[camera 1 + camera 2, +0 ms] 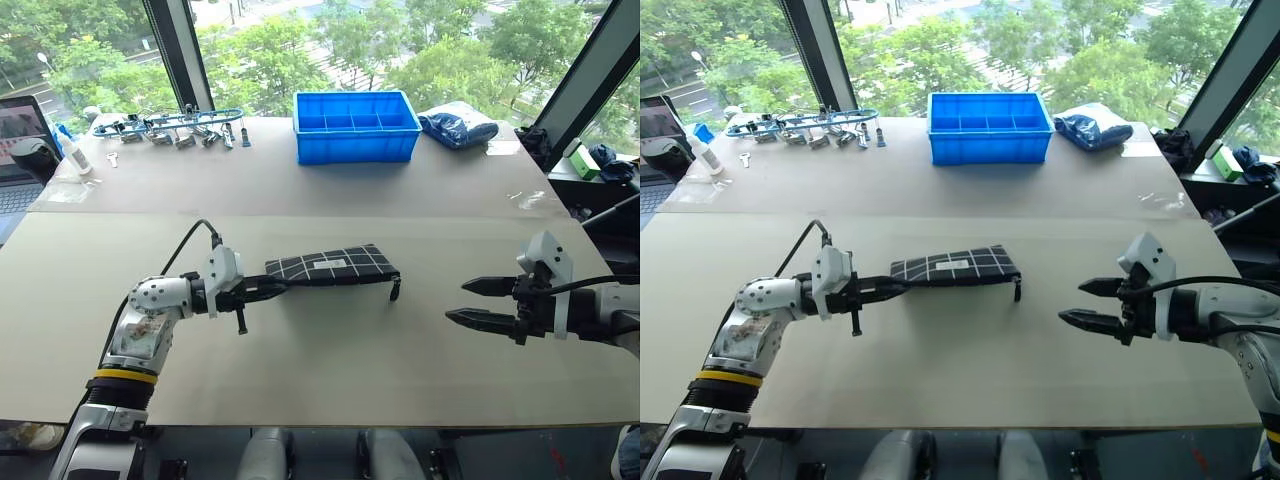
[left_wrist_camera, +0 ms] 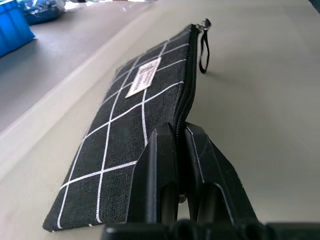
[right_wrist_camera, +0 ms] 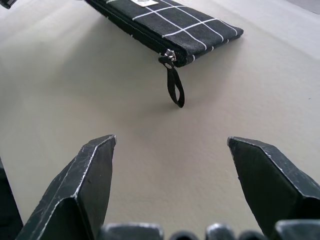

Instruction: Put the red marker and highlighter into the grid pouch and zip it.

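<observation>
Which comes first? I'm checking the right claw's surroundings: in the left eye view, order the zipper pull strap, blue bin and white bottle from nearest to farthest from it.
From the right claw:
1. Zipper pull strap, at the grid pouch's end facing that claw.
2. Blue bin, on the far table, centre.
3. White bottle, far left edge.

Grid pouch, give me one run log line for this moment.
grid pouch: held above table, zipper closed | left gripper: jaws shut on pouch end | right gripper: jaws open, empty, clear of pull strap

matt woven cloth grid pouch (image 1: 332,265); smooth matt table (image 1: 300,350)
</observation>
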{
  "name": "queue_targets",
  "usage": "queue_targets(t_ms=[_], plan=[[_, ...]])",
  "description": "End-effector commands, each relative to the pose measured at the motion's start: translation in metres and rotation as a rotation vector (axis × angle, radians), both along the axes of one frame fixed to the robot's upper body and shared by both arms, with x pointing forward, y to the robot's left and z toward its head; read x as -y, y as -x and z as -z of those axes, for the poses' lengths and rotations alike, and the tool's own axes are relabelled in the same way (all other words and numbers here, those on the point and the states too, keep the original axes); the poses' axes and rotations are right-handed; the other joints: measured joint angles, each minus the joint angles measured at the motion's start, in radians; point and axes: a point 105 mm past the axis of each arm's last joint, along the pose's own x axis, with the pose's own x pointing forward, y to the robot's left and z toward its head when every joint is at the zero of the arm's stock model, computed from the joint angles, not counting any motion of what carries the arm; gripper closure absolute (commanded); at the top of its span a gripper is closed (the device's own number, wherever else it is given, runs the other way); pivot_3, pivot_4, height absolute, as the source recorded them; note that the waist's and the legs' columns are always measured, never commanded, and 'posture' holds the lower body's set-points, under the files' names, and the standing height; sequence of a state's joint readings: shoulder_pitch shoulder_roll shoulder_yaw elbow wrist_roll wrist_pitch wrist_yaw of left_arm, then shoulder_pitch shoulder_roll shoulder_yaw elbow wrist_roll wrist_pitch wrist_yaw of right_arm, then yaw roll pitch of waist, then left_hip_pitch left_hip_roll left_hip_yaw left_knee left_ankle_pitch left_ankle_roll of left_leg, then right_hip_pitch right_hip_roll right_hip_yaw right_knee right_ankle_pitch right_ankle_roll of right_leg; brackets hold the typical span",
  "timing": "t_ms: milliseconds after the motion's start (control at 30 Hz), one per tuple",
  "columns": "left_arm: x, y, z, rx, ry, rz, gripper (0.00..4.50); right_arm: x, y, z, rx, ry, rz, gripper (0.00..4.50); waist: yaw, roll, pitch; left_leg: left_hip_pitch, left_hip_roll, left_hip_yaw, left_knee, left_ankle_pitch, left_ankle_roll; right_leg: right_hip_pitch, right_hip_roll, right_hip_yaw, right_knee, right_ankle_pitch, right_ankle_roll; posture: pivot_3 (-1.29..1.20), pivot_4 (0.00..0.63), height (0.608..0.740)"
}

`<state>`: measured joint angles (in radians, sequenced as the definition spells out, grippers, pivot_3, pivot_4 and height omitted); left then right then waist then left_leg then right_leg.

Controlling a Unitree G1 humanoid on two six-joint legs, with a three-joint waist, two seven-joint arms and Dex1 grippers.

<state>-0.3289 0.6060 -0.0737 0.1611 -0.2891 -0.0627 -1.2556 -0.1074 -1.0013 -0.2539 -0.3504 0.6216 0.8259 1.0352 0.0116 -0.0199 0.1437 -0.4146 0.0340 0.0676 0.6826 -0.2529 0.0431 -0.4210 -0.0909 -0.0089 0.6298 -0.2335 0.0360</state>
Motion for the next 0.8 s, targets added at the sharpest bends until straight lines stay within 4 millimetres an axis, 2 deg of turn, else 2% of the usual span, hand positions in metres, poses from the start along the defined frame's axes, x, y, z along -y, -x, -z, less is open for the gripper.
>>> queue_targets(t_ms=[33,67,133,167,200,267,333,400,567,667,733,800], plan=[[-0.011,0.007,0.006,0.037,-0.093,0.039,3.68,0.0,0.002,-0.012,0.075,0.009,-0.005,0.49,0.0,0.0,0.0,0.0,0.0,0.0,0.0,0.0,0.0,0.0,0.0,0.0,0.0,0.0,0.0,0.0,0.15,0.74],[-0.012,0.009,0.004,0.016,-0.076,0.04,3.21,0.001,0.002,-0.016,0.095,-0.009,0.0,0.49,0.001,0.0,0.0,0.0,0.0,0.0,0.0,0.0,0.0,0.0,0.0,0.0,0.0,0.0,0.0,0.0,0.15,0.74],[-0.012,0.013,0.003,-0.004,-0.058,0.052,2.75,0.0,0.002,-0.025,0.126,-0.066,0.003,0.49,0.004,0.0,0.0,0.0,0.0,0.0,0.001,0.0,0.0,0.001,0.0,0.0,0.0,0.0,0.0,0.0,0.15,0.74],[-0.013,0.015,0.004,-0.01,-0.062,0.059,2.29,-0.001,0.002,-0.028,0.136,-0.085,0.001,0.49,0.003,0.0,0.0,0.0,0.0,0.0,0.001,0.0,0.0,0.0,-0.001,0.0,0.0,0.0,0.0,0.0,0.15,0.74],[-0.014,0.014,0.002,0.013,-0.055,0.039,2.01,-0.003,0.002,-0.032,0.144,-0.113,-0.004,0.49,0.002,0.0,0.0,0.0,0.0,0.0,0.001,0.0,0.0,0.0,0.0,0.0,0.0,0.0,0.0,0.0,0.15,0.74],[-0.018,0.009,-0.007,0.021,0.001,-0.019,1.26,-0.008,0.004,-0.038,0.156,-0.152,-0.016,0.49,0.001,0.0,0.0,0.0,0.0,0.0,0.001,0.0,0.0,0.0,0.0,0.0,0.0,0.0,0.0,0.0,0.15,0.74],[-0.023,0.009,-0.027,-0.034,0.121,-0.071,0.7,-0.012,0.006,-0.042,0.164,-0.19,-0.031,0.49,0.001,0.0,0.0,0.0,0.001,-0.001,0.001,0.0,0.0,0.0,0.0,0.0,0.0,0.0,0.0,0.0,0.15,0.74],[-0.03,0.014,-0.043,-0.188,0.241,-0.11,0.7,-0.016,0.009,-0.045,0.168,-0.218,-0.048,0.49,0.0,0.0,0.0,0.0,0.001,-0.001,0.001,0.0,0.0,0.0,0.0,0.0,0.001,0.0,0.0,0.0,0.15,0.74],[-0.054,0.034,-0.054,-0.539,0.392,-0.211,0.7,-0.018,0.012,-0.04,0.169,-0.216,-0.068,0.49,-0.005,0.0,0.0,0.001,0.002,-0.001,0.001,0.0,0.0,0.0,0.0,0.0,0.002,0.0,0.001,0.0,0.15,0.74],[-0.1,0.024,-0.062,-0.495,0.538,-0.483,0.7,-0.01,0.01,-0.033,0.176,-0.202,-0.034,0.49,-0.006,0.0,0.0,0.001,0.003,-0.001,0.001,0.0,0.0,0.001,0.0,0.0,0.001,-0.001,0.001,0.0,0.15,0.74],[-0.13,0.025,-0.057,-0.493,0.582,-0.638,0.7,-0.002,0.008,-0.031,0.183,-0.213,0.013,0.49,-0.008,-0.001,0.0,0.001,0.003,-0.001,0.0,0.0,0.0,0.001,0.0,0.0,0.001,-0.001,0.0,0.0,0.15,0.74],[-0.15,0.025,-0.052,-0.46,0.602,-0.75,0.7,0.003,0.006,-0.03,0.181,-0.232,0.043,0.49,-0.007,-0.001,0.0,0.001,0.002,-0.001,0.0,0.0,0.0,0.001,0.0,0.0,0.002,-0.001,0.0,0.0,0.15,0.74]])
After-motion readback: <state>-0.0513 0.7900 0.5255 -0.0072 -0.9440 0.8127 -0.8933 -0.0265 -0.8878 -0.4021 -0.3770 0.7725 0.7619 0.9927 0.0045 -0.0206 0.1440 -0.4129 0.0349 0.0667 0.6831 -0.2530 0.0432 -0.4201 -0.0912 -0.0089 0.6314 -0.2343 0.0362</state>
